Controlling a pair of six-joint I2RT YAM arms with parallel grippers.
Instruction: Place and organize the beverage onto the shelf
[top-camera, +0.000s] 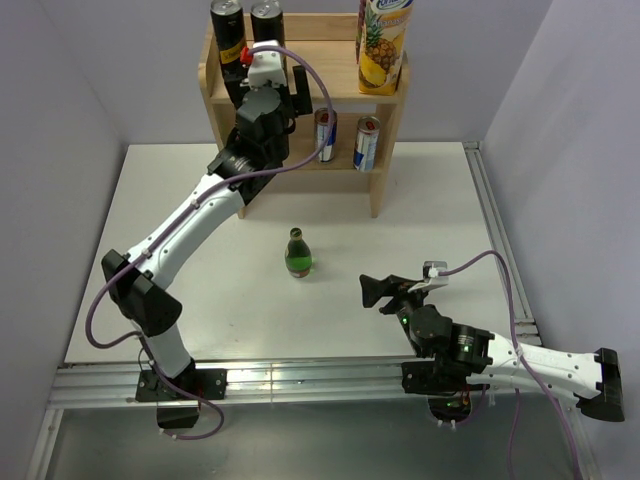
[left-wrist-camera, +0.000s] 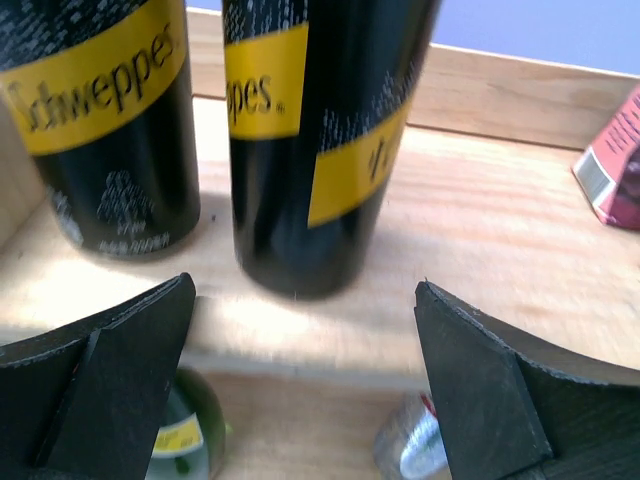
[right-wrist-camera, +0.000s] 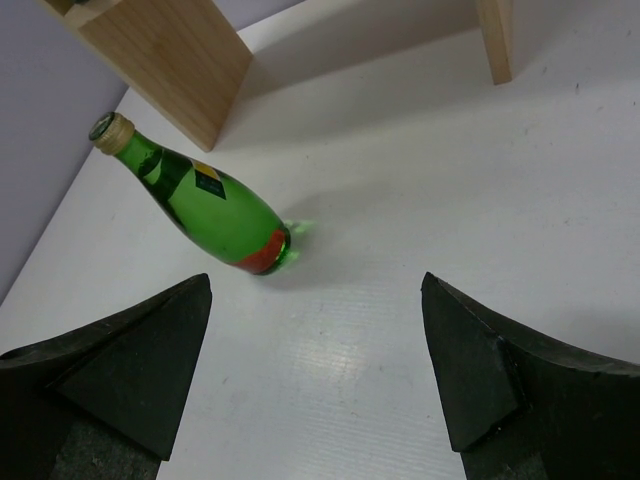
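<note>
- The shelf (top-camera: 345, 97) is set at the far edge of the white desk (top-camera: 180, 210), with its open front turned toward the arms and its long axis running left to right.
- Two black cans with yellow bands (left-wrist-camera: 100, 120) (left-wrist-camera: 310, 140) are stood upright side by side on the left part of the top board, long axes vertical. The one nearer the middle is blurred in the left wrist view.
- A pineapple juice carton (top-camera: 382, 50) is stood upright at the right end of the top board.
- Two slim cans (top-camera: 326, 135) (top-camera: 367, 142) are kept upright on the lower tier, near each other.
- The left hand (left-wrist-camera: 305, 380) is held at the front edge of the top board, just before the black cans, with its fingers (left-wrist-camera: 120, 350) spread wide. Nothing is gripped between them.
- A green bottle (top-camera: 298, 253) is stood upright on the desk in front of the shelf, well apart from it, with its long axis vertical and its cap on top.
- The right hand (right-wrist-camera: 315, 300) is held low over the desk to the right of the green bottle and is pointed toward it. Its fingers (right-wrist-camera: 480, 350) are spread, and the bottle is not touched.
</note>
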